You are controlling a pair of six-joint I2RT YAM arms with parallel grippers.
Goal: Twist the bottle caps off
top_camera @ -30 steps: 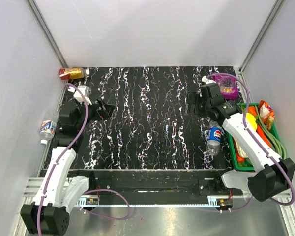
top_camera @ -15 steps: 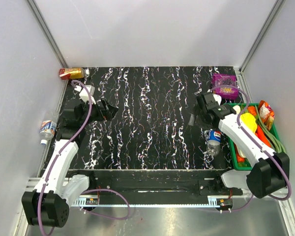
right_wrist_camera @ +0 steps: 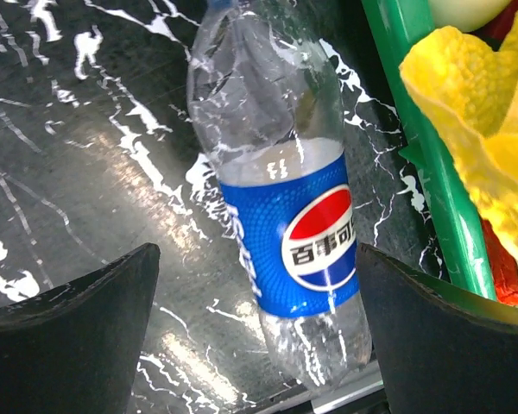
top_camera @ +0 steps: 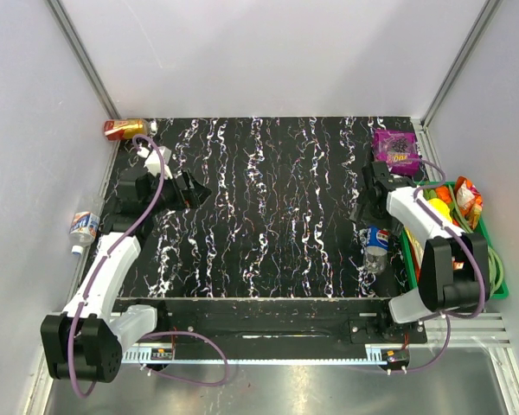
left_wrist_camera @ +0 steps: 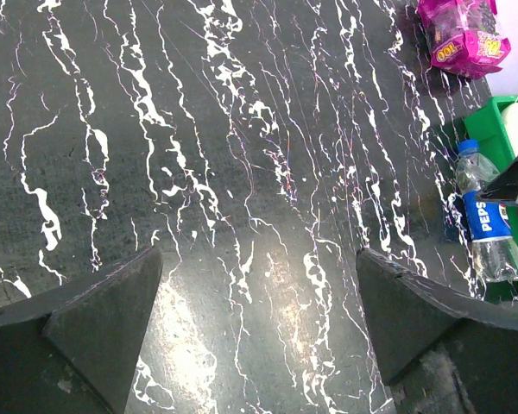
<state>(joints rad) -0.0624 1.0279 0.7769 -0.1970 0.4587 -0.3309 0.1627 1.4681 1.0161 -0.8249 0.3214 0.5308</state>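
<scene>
One Pepsi bottle [right_wrist_camera: 281, 198] lies before the spread right pincer [right_wrist_camera: 255, 252].

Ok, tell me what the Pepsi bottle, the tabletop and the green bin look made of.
Pepsi bottle: thin clear plastic, glossy; its walls show dents and sharp glints. Tabletop: black stone-look slab with white veins, semi-gloss from the glare patch; real marble or printed laminate, can't tell. Green bin: likely opaque plastic, smooth, with an even-coloured rim.

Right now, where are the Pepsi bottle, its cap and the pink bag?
Pepsi bottle [right_wrist_camera: 298, 241]: right wrist view, its blue label.
Blue cap [left_wrist_camera: 469, 147]: left wrist view, its side.
Pink bag [top_camera: 394, 148]: top view, its middle.
</scene>
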